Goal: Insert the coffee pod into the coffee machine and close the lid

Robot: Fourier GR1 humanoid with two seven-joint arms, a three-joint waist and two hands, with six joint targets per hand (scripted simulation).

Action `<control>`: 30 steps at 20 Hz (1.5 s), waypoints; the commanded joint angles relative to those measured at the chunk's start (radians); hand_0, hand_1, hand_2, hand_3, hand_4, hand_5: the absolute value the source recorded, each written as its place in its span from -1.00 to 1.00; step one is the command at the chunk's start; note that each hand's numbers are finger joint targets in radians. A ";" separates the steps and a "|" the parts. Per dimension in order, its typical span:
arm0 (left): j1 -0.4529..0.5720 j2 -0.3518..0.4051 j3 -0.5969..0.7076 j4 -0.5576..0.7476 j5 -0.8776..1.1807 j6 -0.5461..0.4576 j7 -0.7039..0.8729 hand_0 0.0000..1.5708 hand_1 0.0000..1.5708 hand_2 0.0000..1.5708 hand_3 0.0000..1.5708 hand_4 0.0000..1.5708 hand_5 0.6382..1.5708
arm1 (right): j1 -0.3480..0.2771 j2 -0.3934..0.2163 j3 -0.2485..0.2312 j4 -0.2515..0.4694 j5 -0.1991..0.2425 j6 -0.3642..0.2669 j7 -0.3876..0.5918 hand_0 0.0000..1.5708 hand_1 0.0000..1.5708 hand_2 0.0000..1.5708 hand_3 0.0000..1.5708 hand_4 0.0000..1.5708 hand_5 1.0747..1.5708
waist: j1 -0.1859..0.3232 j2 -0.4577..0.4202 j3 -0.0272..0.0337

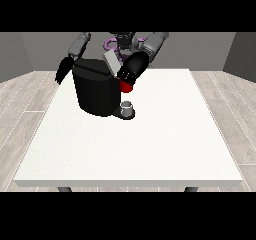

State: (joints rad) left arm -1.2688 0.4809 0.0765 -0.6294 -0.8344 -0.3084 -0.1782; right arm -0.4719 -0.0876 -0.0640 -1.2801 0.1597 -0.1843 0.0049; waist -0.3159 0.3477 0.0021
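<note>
Fingers of the hand at the view's right (127, 74): they point down and toward the camera at the top front corner of the coffee machine (96, 88); cannot tell whether they are spread, pressed together, or pinching anything. The hand sits just above a red thing at the machine (126, 87), touching or nearly touching it; contact not resolvable. Its forearm runs up and back toward the robot's shoulder.

Fingers of the hand at the view's left (62, 71): hanging down behind the machine's far left edge, off the desk's back corner; they look straight and relaxed, holding nothing.

Counts: one coffee machine, black, standing on the far left part of the desk (165, 134). One lid (112, 62), light grey, raised and tilted above the machine's top. One red thing at the fingertips of the hand at the view's right. One small grey cup-like thing (128, 107) on the machine's base plate, directly below the red thing; not the pod. Two hands in view. One desk, white.

Pod location: not plainly shown.
</note>
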 commanded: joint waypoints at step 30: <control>-0.019 0.065 0.007 0.017 -0.091 0.166 -0.122 -1.00 -1.00 -0.28 -0.40 -1.00 1.00 | -0.046 0.010 0.026 -0.011 0.061 -0.050 0.038 -1.00 -1.00 -1.00 -1.00 -1.00 1.00 | -0.005 0.076 -0.0020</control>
State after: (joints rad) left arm -1.3124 0.5510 0.0821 -0.6260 -0.9079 -0.1995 -0.2951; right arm -0.5156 -0.0890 -0.0426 -1.2888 0.2091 -0.2145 0.0342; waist -0.3321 0.4071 0.0035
